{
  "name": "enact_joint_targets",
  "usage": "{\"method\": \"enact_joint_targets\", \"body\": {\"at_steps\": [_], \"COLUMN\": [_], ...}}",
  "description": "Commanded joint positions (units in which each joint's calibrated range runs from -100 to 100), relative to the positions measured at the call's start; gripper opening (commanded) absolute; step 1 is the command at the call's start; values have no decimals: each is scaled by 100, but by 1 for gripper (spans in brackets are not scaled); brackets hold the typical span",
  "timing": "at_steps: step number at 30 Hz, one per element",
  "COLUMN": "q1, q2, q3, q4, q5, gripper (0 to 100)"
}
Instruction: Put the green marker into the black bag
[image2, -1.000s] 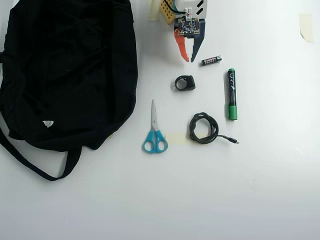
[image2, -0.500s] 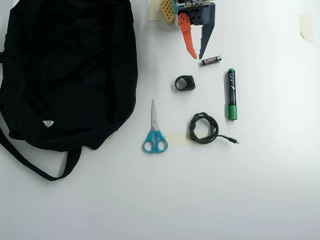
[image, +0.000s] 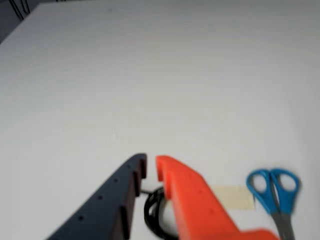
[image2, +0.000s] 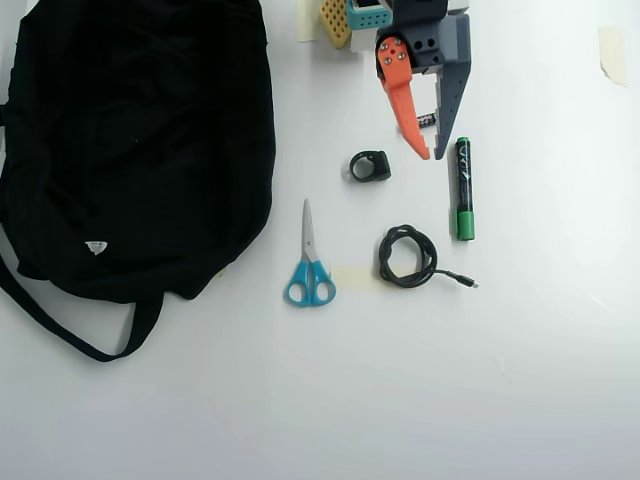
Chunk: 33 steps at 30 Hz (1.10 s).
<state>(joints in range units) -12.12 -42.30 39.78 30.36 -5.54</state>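
In the overhead view the green marker lies lengthwise on the white table, its green cap toward the bottom of the picture. My gripper reaches down from the top edge. Its orange and dark fingertips are just left of the marker's upper end and do not touch it. The large black bag fills the upper left, far from the gripper. In the wrist view the gripper shows only a thin slit between its tips and holds nothing. The marker is out of that view.
A small battery lies partly hidden under the fingers. A black ring-shaped piece, blue-handled scissors, a coiled black cable and a tape patch lie below. The wrist view shows the scissors and the cable.
The gripper has moved down and to the right in the overhead view. It went from left of the battery to over it, and its tips now sit beside the marker's upper end.
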Motion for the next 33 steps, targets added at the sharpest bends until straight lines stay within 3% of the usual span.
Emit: {"method": "enact_joint_targets", "body": {"at_steps": [1,15,19,33], "q1": [31,-7,-7,-493], "q2": [296,2081,2628,2662], "q3": [-294,-1534,-1903,-1525], "q4": [-848,-2174,-2450,-2398], "q5": [25,30,418,491], "gripper": [2,2,2,2]}}
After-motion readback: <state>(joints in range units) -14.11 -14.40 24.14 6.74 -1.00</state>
